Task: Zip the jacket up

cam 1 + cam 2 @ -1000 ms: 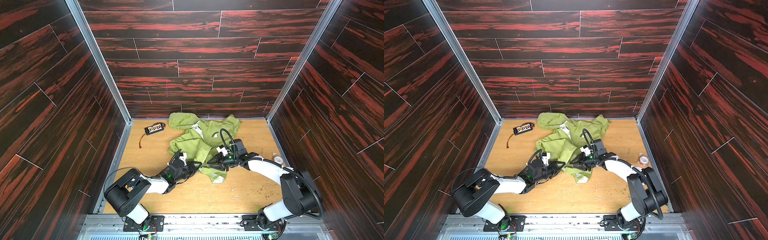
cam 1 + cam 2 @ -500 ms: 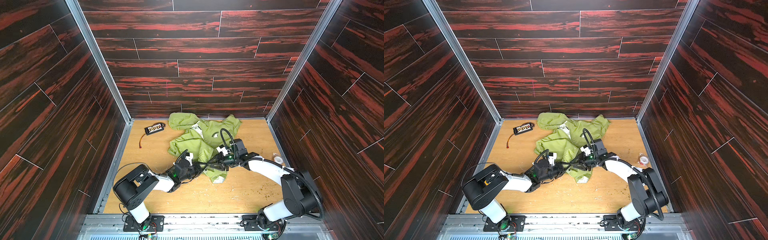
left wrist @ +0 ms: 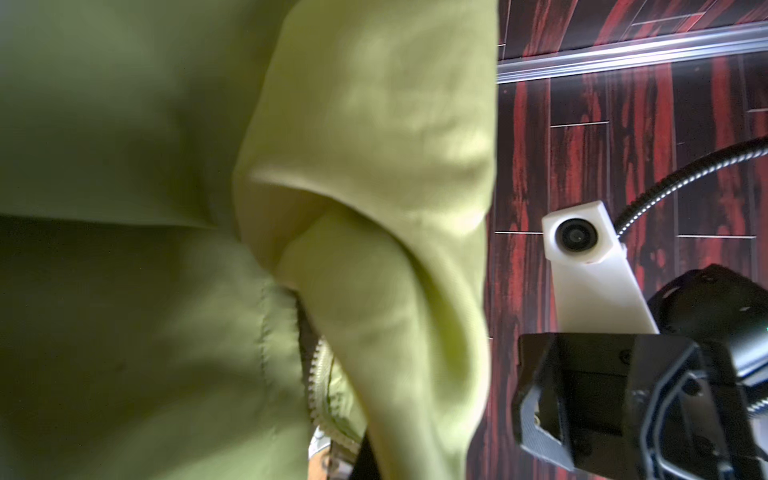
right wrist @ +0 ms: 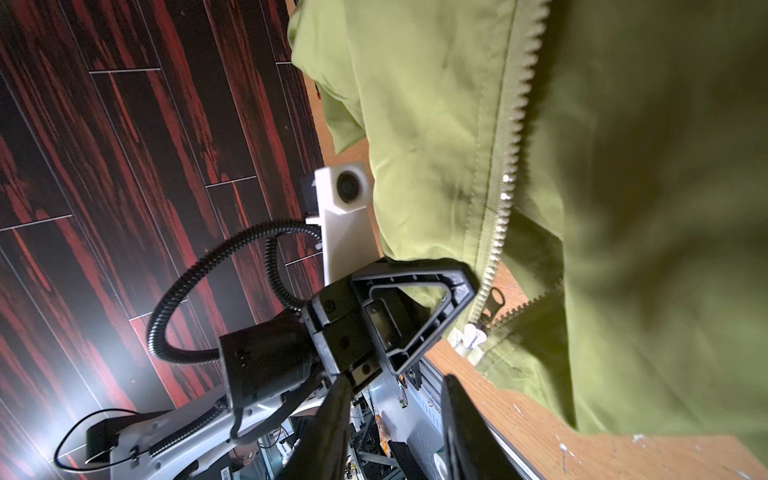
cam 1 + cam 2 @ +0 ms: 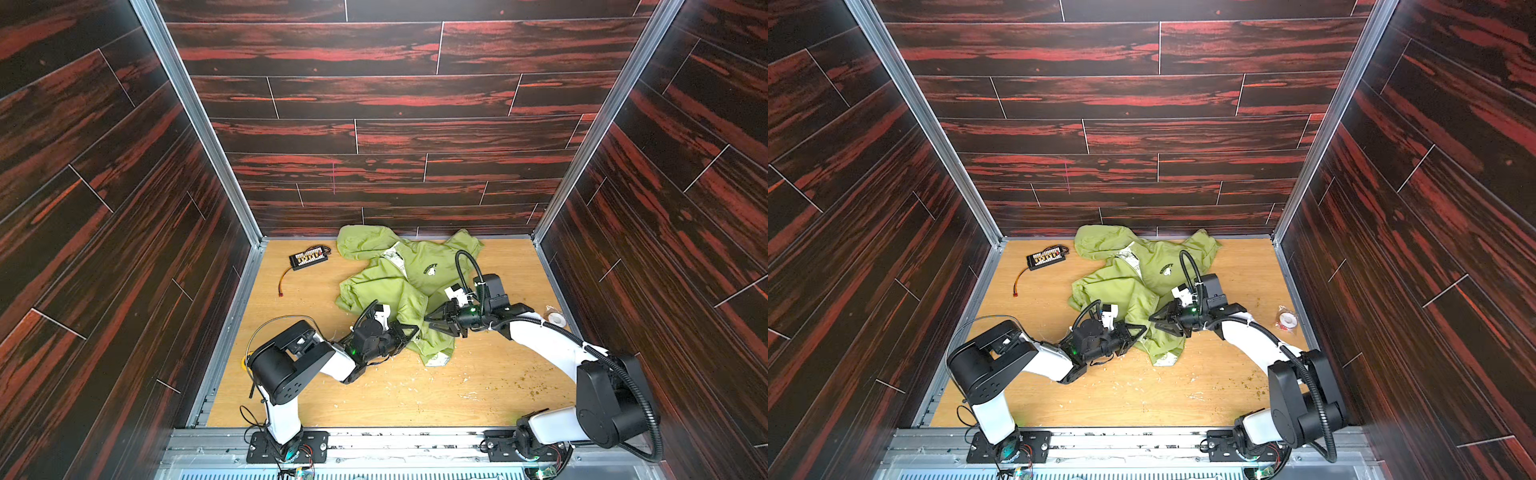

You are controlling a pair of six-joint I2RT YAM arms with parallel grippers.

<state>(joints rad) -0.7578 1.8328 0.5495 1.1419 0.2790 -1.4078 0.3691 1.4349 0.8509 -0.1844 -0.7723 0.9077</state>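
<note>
Only right wrist view shows zipper slider (image 4: pixel 494 300) by left gripper (image 5: pixel 411 333) pinching the jacket (image 4: pixel 415 104); right gripper (image 5: pixel 431 323) parted

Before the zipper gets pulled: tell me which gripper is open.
The right gripper: its jaws stand apart, nothing between them. The left gripper is shut on the jacket.

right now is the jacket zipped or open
Open: on the jacket, zipper teeth run as two separate rows, meeting only by the pull.
</note>
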